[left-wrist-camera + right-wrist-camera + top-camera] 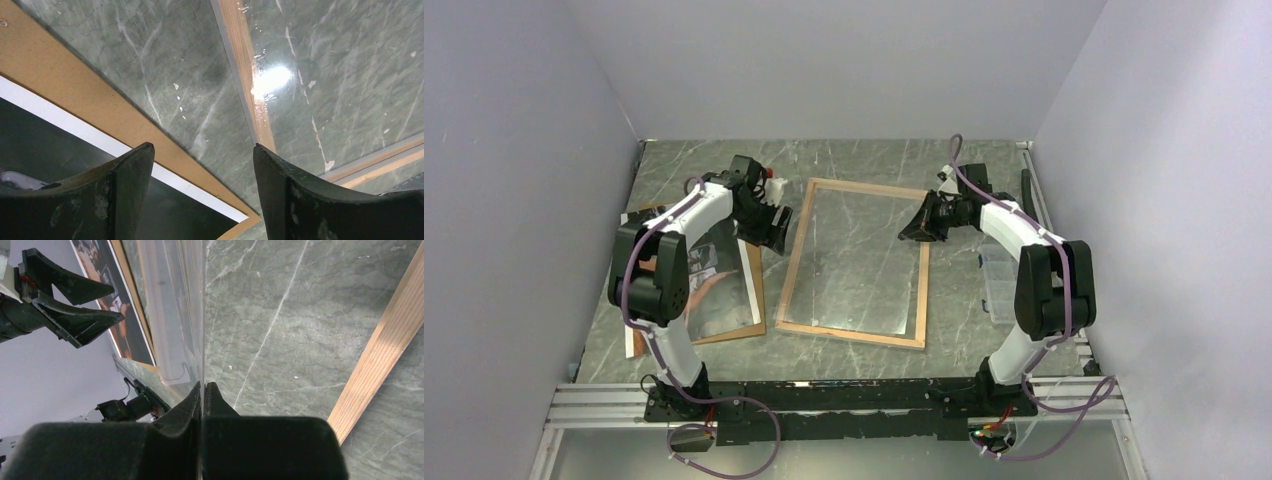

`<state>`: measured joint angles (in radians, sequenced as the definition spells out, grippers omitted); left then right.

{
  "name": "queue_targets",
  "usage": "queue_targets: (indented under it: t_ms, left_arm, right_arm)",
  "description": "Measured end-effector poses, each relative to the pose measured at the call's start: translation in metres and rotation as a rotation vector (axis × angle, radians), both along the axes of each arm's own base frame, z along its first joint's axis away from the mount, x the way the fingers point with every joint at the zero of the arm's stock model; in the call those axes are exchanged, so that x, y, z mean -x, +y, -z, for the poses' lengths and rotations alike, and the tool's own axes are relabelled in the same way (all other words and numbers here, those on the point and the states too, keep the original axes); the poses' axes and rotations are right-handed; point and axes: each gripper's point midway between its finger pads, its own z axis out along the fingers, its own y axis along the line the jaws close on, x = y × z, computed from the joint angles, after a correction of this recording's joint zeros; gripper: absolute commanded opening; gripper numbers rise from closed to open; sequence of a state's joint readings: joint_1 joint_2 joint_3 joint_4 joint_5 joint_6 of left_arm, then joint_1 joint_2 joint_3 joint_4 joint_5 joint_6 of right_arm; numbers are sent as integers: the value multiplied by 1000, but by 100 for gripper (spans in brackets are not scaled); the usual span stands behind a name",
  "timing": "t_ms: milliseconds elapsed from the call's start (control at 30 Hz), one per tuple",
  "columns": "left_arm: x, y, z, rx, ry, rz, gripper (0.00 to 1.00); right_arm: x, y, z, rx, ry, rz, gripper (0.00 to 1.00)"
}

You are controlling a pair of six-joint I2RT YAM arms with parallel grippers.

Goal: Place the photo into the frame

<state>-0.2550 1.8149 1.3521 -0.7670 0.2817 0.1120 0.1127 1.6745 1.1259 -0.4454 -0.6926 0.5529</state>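
Pale walls [824, 60] enclose a green marble table [984, 170]. The frame [849, 335] lies centred, wood up. The photo [724, 300] lies left of it. The left gripper [774, 228] gapes empty; the right gripper [916, 230] pinches the clear sheet [864, 260].

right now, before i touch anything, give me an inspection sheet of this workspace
surface: green marbled table, small white specks
job's things: frame flat mid-table, wood side up; photo on brown backing board to its left, not yet in
clutter: clear plastic box at the table's right edge
grippers: left pincer open, empty, above the gap between board and frame; right pincer shut on the edge of the clear sheet
cables: purple cables along both arms, looping at the bases
surroundings: plain pale walls on three sides
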Motion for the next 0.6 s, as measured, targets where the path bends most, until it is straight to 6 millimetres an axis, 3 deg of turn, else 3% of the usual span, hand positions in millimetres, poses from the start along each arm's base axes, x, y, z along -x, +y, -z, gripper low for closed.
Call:
queue_targets:
  t_ms: [300, 600]
  left_arm:
    - [0, 2, 13, -27, 25, 2, 74]
    - [-3, 0, 18, -45, 13, 11, 70]
  right_arm:
    - [-3, -4, 13, 11, 21, -6, 0]
    - [-9, -4, 11, -3, 16, -20, 0]
